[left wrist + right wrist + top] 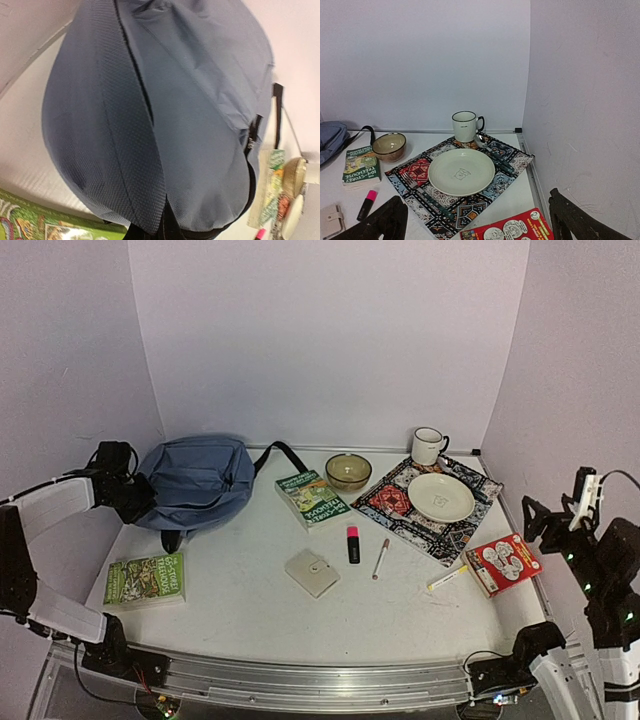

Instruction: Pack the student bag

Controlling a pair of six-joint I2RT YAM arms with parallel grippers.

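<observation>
The student bag (198, 480) is a slate-blue backpack lying at the back left of the table, with a black strap trailing to its right. My left gripper (137, 497) is at the bag's left edge. In the left wrist view the bag's fabric (165, 110) fills the frame and folds down into the bottom centre where the jaws sit, so the gripper is shut on the cloth and its dark fingertips show. My right gripper (558, 520) hangs above the table's right edge, open and holding nothing. In the right wrist view its dark fingers (380, 222) stand far apart.
A green book (146, 578) lies front left and another (312, 498) mid-table. Nearby are a beige wallet (312, 572), pink highlighter (353, 544), pen (381, 558), yellow marker (447, 578) and red book (503, 563). A bowl (348, 471), a mug (429, 446), and a plate (441, 497) on a patterned placemat (395, 502) are at the back right.
</observation>
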